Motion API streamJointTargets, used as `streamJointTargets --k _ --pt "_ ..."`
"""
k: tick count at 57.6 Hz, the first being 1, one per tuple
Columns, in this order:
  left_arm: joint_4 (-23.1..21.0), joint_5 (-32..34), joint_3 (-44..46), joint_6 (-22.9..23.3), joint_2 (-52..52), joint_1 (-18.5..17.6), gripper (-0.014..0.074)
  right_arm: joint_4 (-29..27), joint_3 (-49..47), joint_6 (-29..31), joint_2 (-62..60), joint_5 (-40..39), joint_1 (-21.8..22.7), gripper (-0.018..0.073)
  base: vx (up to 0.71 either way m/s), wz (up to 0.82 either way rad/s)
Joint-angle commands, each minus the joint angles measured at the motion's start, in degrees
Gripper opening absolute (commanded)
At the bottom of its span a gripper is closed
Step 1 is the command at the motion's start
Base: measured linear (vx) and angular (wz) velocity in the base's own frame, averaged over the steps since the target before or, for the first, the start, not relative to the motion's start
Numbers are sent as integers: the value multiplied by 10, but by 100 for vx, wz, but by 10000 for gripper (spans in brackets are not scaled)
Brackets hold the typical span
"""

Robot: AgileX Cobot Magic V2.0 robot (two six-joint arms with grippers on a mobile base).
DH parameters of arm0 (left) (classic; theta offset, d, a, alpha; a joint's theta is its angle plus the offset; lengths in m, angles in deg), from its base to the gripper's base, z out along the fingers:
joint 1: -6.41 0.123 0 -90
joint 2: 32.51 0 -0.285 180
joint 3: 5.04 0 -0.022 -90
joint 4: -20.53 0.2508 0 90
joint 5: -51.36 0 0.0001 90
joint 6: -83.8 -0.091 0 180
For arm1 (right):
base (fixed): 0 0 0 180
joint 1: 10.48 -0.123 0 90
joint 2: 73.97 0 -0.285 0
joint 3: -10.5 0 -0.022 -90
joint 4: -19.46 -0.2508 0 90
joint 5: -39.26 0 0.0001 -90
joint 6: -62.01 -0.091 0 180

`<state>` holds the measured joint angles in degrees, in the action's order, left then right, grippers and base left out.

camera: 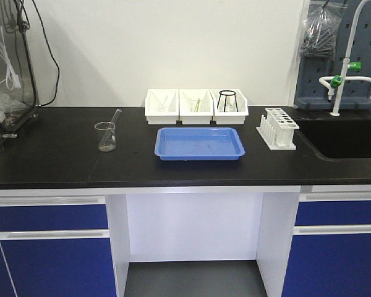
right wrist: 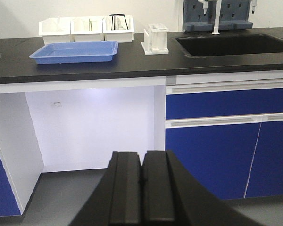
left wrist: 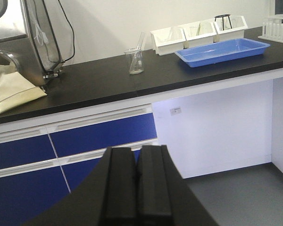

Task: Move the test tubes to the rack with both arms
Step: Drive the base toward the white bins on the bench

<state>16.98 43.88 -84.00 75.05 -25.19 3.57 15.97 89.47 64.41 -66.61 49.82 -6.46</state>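
A slim clear test tube (camera: 115, 116) leans in a squat glass beaker (camera: 106, 136) on the left of the black counter (camera: 49, 154). The white rack (camera: 277, 128) stands on the right, beside the sink, and looks empty. No arm shows in the front view. My left gripper (left wrist: 136, 149) is shut and empty, in front of the counter, above its height; the tube (left wrist: 140, 42) and the rack (left wrist: 276, 28) are far off. My right gripper (right wrist: 142, 153) is shut and empty, also above counter height, with the rack (right wrist: 155, 38) ahead.
A blue tray (camera: 200, 143) lies mid-counter. Behind it stand three white bins (camera: 162, 106) holding thin items and a black wire stand (camera: 227, 101). A sink (camera: 346, 139) with a white tap is at the right. A clear-sided case (camera: 9, 68) is at the left.
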Motion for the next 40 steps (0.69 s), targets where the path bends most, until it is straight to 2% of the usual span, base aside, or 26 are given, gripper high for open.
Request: streamJointTargets --k 1,40 --pt "-6 47 -16 4 1 1 -20 1 6 4 -6 -50 1 -8 0 0" --pt "-6 47 -16 4 1 1 -20 1 6 4 -6 -50 1 -8 0 0"
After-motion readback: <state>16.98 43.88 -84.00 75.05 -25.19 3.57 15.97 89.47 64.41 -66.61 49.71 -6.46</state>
